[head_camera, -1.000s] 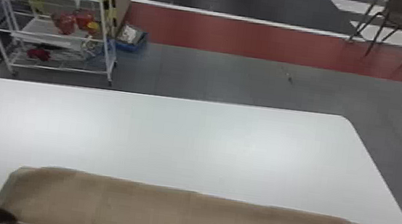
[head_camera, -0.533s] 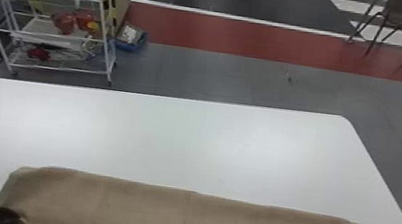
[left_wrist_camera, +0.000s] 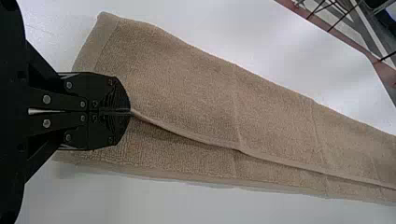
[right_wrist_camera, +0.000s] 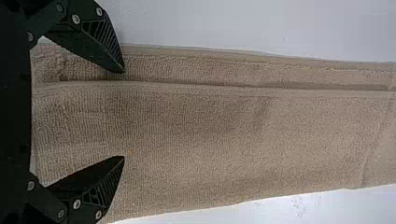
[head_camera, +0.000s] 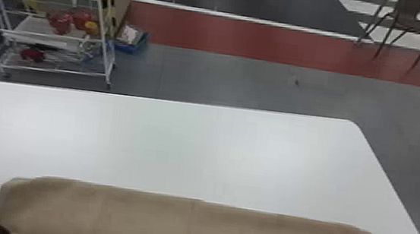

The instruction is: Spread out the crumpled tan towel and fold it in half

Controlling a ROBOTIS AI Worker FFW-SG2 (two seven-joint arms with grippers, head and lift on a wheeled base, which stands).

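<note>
On the white table [head_camera: 179, 141] my tan towel [head_camera: 147, 218] lies doubled, left gripper [left_wrist_camera: 130, 111] pinching its upper layer's edge table-left, probably to square the fold, right gripper [right_wrist_camera: 123, 115] standing open table-right.

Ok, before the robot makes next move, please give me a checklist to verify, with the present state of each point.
1. Towel spread without big crumples: ok, only light creases.
2. Towel folded over: ok, an upper layer lies on a lower one.
3. Long edges matched: not ok, the upper edge stops short and a strip of the lower layer shows.
4. Left gripper free of the towel: not ok, its fingers are shut on the upper layer's edge.
5. Right gripper open: ok, its fingers stand wide apart.
6. Right fingertips clear of the cloth: cannot tell.
</note>
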